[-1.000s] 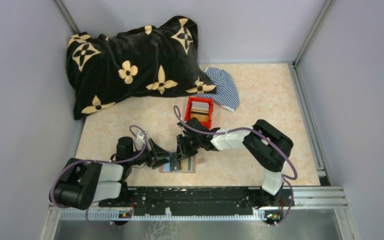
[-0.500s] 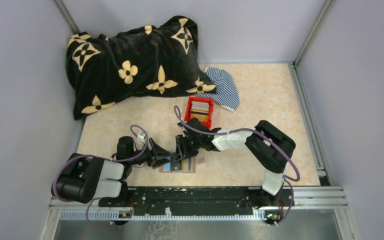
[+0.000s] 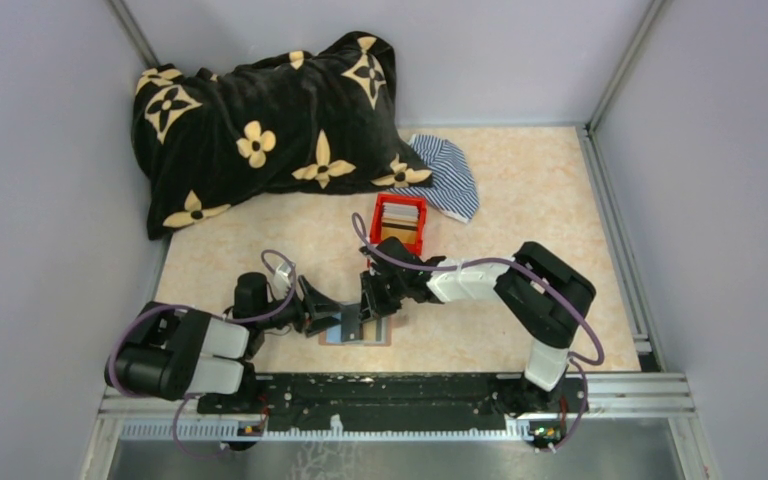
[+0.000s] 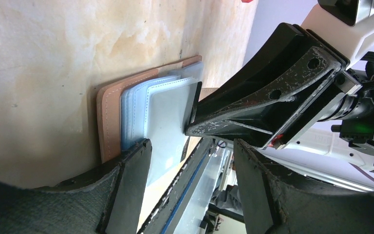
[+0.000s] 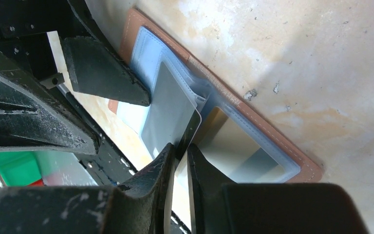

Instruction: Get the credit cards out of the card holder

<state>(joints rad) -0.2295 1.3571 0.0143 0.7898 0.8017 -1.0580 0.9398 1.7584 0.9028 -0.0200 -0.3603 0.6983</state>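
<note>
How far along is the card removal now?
Done: the card holder lies open on the table. In hand: the right gripper pinches a grey card, partly in its pocket, while the open left gripper rests on the holder. Left: pulling it out, then any others.

Tabletop (image 3: 520, 200): beige, marbled surface. Lying on it: a black blanket (image 3: 260, 130) with cream flowers at the far left, a striped cloth (image 3: 450, 175) beside it, a red box (image 3: 376, 222) mid-surface, and an opened card holder (image 3: 372, 337) near the front edge.
</note>
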